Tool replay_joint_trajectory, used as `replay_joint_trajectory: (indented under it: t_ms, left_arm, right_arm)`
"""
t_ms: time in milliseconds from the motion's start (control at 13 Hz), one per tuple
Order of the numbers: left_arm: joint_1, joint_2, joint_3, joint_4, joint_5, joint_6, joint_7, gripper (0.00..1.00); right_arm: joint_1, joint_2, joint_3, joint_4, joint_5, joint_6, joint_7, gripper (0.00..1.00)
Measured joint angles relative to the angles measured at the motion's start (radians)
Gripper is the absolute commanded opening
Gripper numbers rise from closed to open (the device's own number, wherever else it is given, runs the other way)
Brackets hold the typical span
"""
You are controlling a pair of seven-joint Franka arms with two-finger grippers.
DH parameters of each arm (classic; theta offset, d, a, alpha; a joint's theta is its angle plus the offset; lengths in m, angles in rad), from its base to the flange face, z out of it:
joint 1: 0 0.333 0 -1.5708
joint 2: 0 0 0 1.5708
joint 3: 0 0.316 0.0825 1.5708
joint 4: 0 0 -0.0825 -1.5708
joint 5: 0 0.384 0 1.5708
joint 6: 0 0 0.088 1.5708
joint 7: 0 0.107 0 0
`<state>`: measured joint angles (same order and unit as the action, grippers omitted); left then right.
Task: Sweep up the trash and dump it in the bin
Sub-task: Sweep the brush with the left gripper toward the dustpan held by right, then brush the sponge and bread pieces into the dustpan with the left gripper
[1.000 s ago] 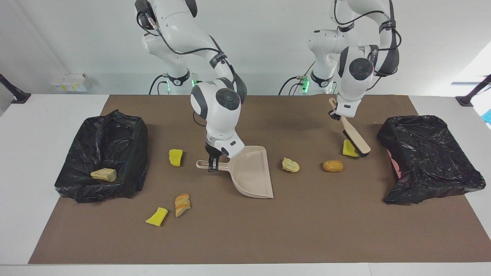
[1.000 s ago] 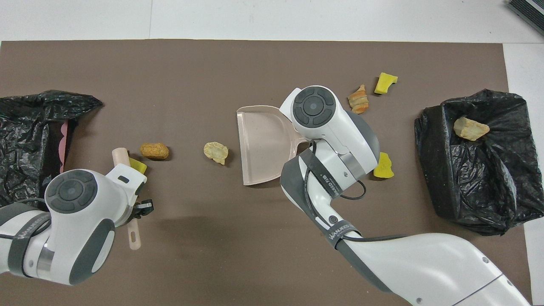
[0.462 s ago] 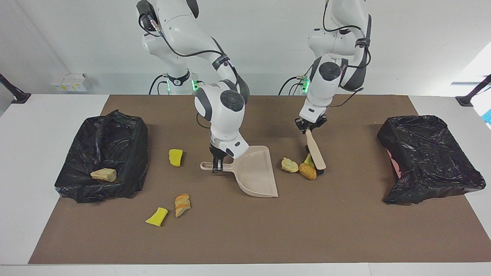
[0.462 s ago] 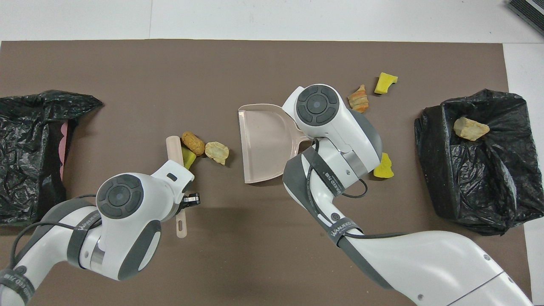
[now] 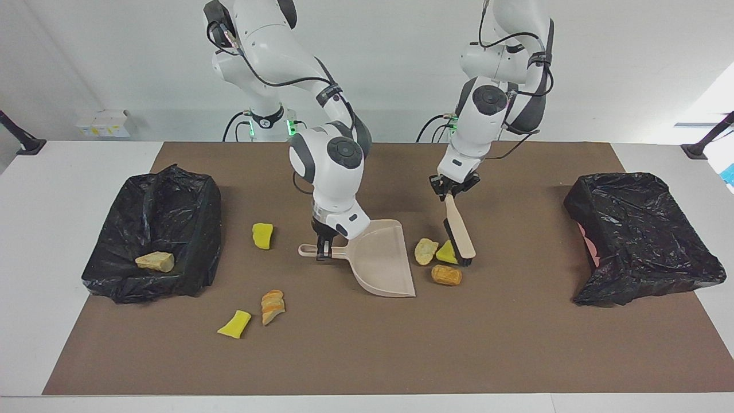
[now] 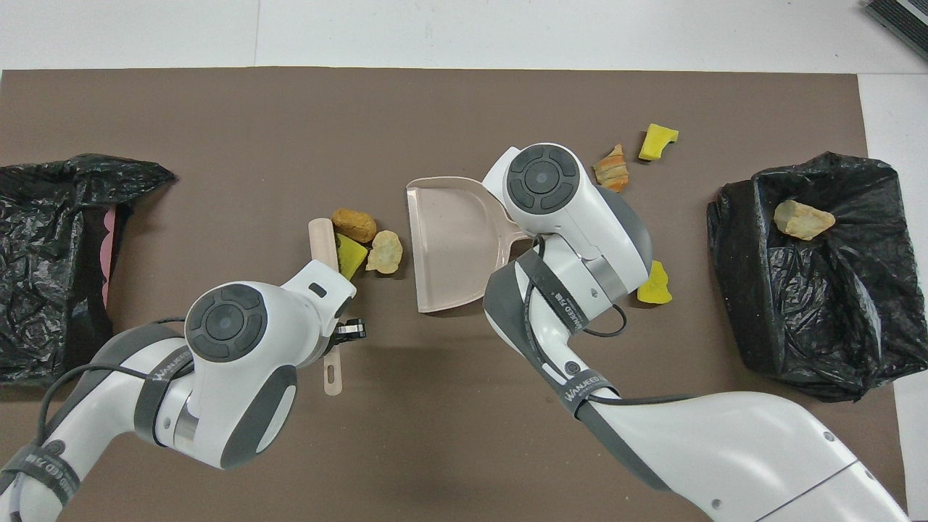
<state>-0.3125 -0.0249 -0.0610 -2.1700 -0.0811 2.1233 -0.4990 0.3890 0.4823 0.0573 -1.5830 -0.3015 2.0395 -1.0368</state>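
Observation:
My right gripper [image 5: 323, 249] is shut on the handle of the beige dustpan [image 5: 381, 261], which rests on the brown mat with its mouth toward the left arm's end. My left gripper [image 5: 453, 193] is shut on the handle of a wooden brush [image 5: 460, 232], whose bristles touch the mat. Against the brush lies a yellow chunk [image 5: 445, 252]. A pale lump [image 5: 425, 250] lies at the dustpan's mouth, and a brown lump [image 5: 446, 275] lies a little farther from the robots. The same three show in the overhead view: yellow chunk [image 6: 350, 255], pale lump [image 6: 385, 252], brown lump [image 6: 354, 225].
Black-bagged bins stand at each end of the mat: one [image 5: 172, 195] holds a tan lump [image 5: 155, 261], the other [image 5: 642, 235] shows nothing inside. Loose toward the right arm's end lie a yellow chunk [image 5: 262, 236], a striped bread piece [image 5: 272, 306] and another yellow chunk [image 5: 234, 324].
My left gripper has swept the brush toward the dustpan, pushing the yellow chunk and brown lump up to the pale lump at its mouth. The dustpan shifted slightly.

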Motion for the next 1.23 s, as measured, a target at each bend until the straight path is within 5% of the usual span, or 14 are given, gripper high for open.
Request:
replay_joint_trajectory:
  t_ms: [462, 1231]
  left_arm:
    - [0.053, 0.082, -0.011, -0.002, -0.001, 0.03, 0.117, 0.0]
    - [-0.29, 0.127, -0.033, 0.008, -0.102, 0.168, 0.089, 0.0]
  right_arm:
    - [0.0, 0.0, 0.0, -0.001, 0.0, 0.001, 0.0, 0.0]
    - [-0.005, 0.001, 0.0, -0.002, 0.0, 0.004, 0.0, 0.0]
